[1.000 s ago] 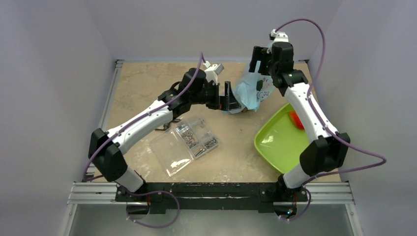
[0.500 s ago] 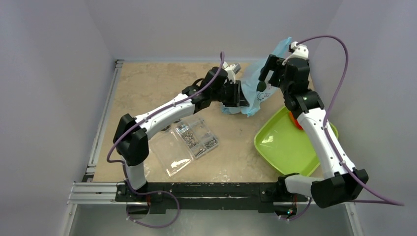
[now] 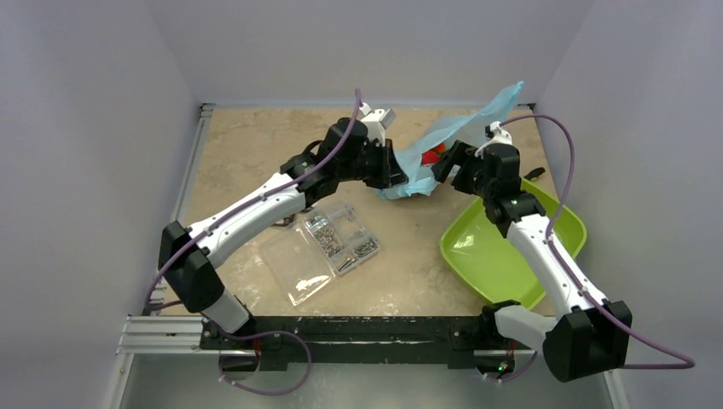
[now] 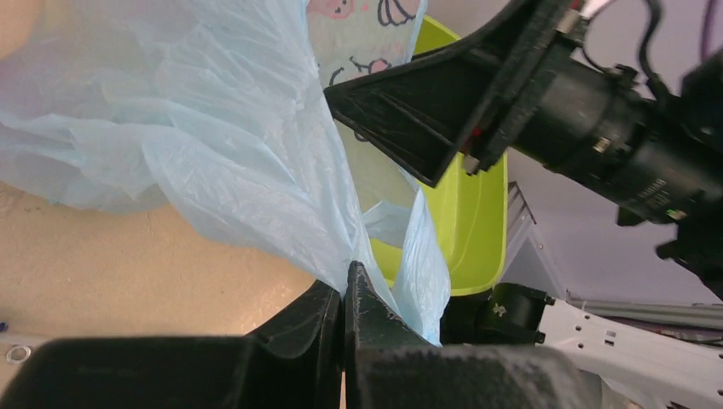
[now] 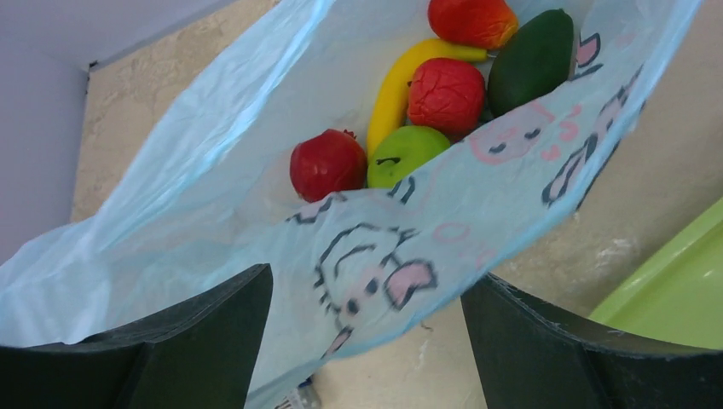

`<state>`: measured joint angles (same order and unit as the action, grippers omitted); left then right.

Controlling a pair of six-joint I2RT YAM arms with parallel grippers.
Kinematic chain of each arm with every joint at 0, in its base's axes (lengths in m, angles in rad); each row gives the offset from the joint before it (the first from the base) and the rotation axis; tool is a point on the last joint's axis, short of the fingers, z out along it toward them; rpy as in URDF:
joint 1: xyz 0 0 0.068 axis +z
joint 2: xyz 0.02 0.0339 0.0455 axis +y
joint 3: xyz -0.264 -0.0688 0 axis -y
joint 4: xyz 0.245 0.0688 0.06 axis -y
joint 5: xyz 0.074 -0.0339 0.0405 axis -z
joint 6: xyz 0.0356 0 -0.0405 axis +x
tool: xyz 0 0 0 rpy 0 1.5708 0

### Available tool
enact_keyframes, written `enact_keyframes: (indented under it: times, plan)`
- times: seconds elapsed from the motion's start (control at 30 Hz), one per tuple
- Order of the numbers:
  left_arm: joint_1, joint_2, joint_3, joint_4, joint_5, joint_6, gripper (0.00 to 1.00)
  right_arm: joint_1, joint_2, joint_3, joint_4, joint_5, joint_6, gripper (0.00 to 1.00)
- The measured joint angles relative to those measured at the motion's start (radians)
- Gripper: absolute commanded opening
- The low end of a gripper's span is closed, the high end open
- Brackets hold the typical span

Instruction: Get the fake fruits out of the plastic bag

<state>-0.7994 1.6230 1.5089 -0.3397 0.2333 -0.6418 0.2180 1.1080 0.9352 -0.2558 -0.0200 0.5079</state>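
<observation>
FAR CENTRE OF THE TABLE (image 3: 247,153): The left gripper (image 4: 345,285), jaws clamped on the crinkly light-blue printed plastic bag (image 4: 213,145), props its mouth open, apparently so the right gripper (image 5: 367,328), jaws apart, can reach the glossy fake fruits (image 5: 448,94) inside.

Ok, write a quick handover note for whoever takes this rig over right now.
The left gripper is shut on the edge of the plastic bag. The right gripper is open at the bag's mouth, holding nothing. The fake fruits in view, the banana among them, lie inside the bag. Done: bag mouth open. Left: take out every fruit; the green tray stands alongside.
</observation>
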Motion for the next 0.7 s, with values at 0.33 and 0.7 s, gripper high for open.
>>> enact_keyframes:
  times: [0.33, 0.7]
  plan:
    - [0.0, -0.123, -0.121, 0.0, -0.002, 0.013, 0.0, -0.03, 0.037, -0.088, 0.148, -0.101, 0.167, 0.52]
    - [0.0, -0.292, -0.229, -0.142, -0.047, 0.101, 0.41, -0.029, 0.023, -0.215, 0.322, -0.208, 0.122, 0.0]
